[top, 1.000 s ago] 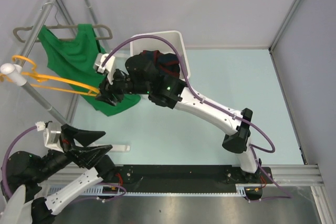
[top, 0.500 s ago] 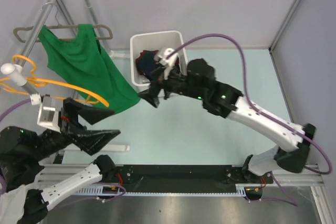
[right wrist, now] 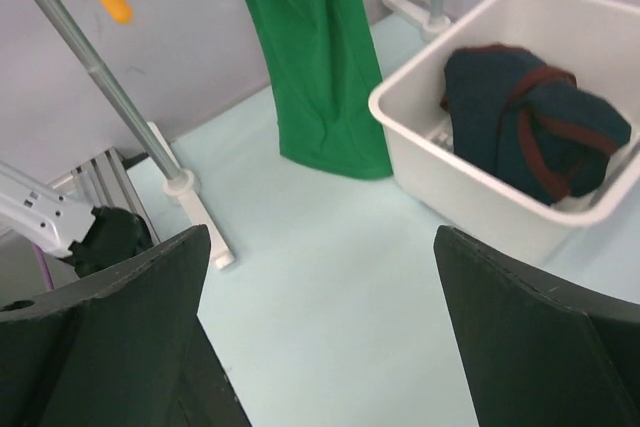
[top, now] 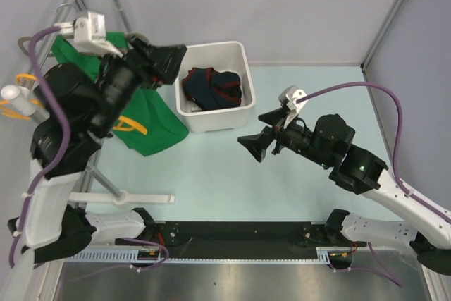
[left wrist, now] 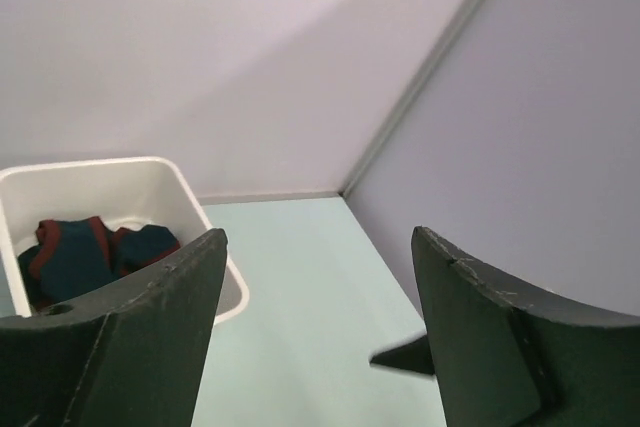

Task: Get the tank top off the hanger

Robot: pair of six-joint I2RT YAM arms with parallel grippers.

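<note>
The green tank top hangs on the grey-beige hanger at the rack, far left. My left arm hides most of both. My left gripper is raised in front of the top's upper part and points toward the bin. It is open and empty, and its wrist view shows only the bin's edge, table top and walls between the fingers. My right gripper is open and empty over the table's middle, apart from the top and pointing left. Its wrist view shows the top's lower half hanging straight down.
A white bin holds the dark navy garment with red stripes, just right of the top; both show in the right wrist view. An orange hanger hangs on the rack. The rack's pole and foot stand at left.
My right gripper has let go of the orange hanger's end and drawn back right toward the table's middle. My left arm has risen from the near edge up to the rack beside the top.
</note>
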